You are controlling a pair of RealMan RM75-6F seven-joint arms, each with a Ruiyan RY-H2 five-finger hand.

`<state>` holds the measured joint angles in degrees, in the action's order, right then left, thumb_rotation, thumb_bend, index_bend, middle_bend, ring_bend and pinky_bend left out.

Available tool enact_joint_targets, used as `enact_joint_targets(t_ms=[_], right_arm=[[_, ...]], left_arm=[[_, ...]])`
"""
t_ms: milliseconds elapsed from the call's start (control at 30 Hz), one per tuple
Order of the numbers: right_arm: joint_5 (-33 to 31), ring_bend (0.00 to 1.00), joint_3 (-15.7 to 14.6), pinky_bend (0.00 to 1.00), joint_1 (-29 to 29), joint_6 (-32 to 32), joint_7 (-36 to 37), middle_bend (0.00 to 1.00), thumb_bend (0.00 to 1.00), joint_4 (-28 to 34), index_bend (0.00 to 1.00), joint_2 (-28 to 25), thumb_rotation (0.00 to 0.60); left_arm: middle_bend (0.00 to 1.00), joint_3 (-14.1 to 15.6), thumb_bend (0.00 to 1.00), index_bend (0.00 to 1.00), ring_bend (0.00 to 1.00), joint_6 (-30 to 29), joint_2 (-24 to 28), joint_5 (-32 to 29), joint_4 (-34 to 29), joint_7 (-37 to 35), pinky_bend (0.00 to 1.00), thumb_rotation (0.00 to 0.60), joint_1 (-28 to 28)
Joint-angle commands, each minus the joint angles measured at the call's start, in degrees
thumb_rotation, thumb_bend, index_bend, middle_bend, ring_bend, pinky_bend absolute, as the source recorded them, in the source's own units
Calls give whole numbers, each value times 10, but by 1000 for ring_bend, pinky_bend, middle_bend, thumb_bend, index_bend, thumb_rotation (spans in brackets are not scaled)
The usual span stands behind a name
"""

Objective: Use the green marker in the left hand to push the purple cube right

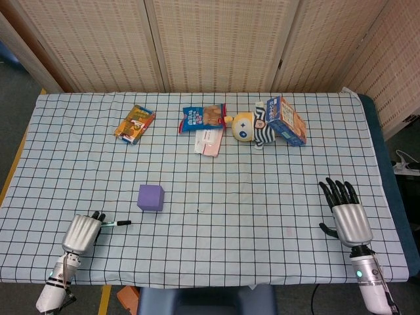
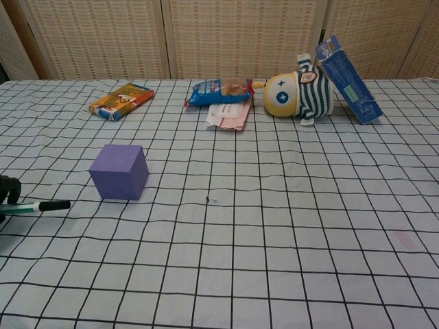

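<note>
My left hand sits at the near left of the table, fingers curled around the marker. The marker lies nearly level, dark tip pointing right, just off the checked cloth as far as I can tell. In the chest view only the fingertips and the marker's front end show at the left edge.

The cube stands flat on the cloth, a little farther and to the right of the marker tip, apart from it. Tip and cube are not touching.

My right hand hovers above the table at the near right, palm down, fingers spread and holding nothing, well apart from the cube.

To the right of the cube the cloth is bare grid except for a small dark speck; a faint pink smudge marks the cloth farther right.

Far side of the table, in a row: an orange snack pack at left, a blue snack bag with a pale packet just near of it, a striped plush toy, and a blue carton leaning against the toy. All well apart from the cube.
</note>
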<state>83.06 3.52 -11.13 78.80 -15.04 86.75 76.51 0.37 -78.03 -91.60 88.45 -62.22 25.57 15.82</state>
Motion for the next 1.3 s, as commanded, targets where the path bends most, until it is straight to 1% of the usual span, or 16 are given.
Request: enact_joint_targets(t_ms=[33, 133, 267, 400, 500, 600, 767, 900, 967, 1067, 1300], right_arm=[[-2, 0, 1, 0, 1, 0, 0, 0, 51, 1, 0, -1, 600], [-1, 0, 3, 0, 2, 6, -1, 0, 51, 0, 0, 1, 600], [5, 0, 6, 0, 5, 20, -1, 0, 52, -4, 0, 7, 600], [5, 0, 8, 0, 5, 24, -7, 0, 52, -9, 0, 15, 600], [-1, 0, 10, 0, 4, 18, -13, 0, 52, -12, 0, 18, 600], [-7, 0, 11, 0, 2, 12, -16, 0, 51, -12, 0, 19, 600], [-8, 0, 11, 0, 1, 11, -19, 0, 52, -11, 0, 20, 600], [-3, 0, 12, 0, 6, 25, -21, 0, 51, -8, 0, 18, 600], [-3, 0, 13, 0, 7, 26, -20, 0, 51, -7, 0, 16, 600], [-5, 0, 16, 0, 8, 31, -29, 0, 52, -10, 0, 17, 600], [-3, 0, 16, 0, 12, 37, -19, 0, 52, -2, 0, 9, 600]], left_arm=[[764, -11, 587, 783, 820, -34, -5, 24, 54, -60, 959, 600, 9], [767, -15, 589, 787, 820, -36, -2, 32, 105, -114, 960, 600, 22], [767, -20, 591, 789, 822, -19, -4, 27, 171, -174, 959, 600, 36], [767, -20, 591, 790, 822, 3, -17, 25, 240, -218, 959, 600, 51], [767, -16, 591, 790, 822, 11, -29, 28, 275, -243, 959, 600, 60], [767, -10, 589, 790, 822, 17, -38, 36, 297, -258, 960, 600, 72], [767, -6, 589, 790, 822, 24, -43, 41, 312, -264, 959, 600, 82], [767, -2, 589, 789, 822, 48, -55, 45, 344, -272, 960, 600, 104], [767, 1, 587, 788, 821, 51, -61, 47, 353, -279, 960, 600, 110], [768, 5, 587, 787, 822, 47, -68, 53, 358, -282, 959, 600, 117], [768, 10, 588, 786, 822, 51, -77, 57, 354, -275, 960, 600, 135]])
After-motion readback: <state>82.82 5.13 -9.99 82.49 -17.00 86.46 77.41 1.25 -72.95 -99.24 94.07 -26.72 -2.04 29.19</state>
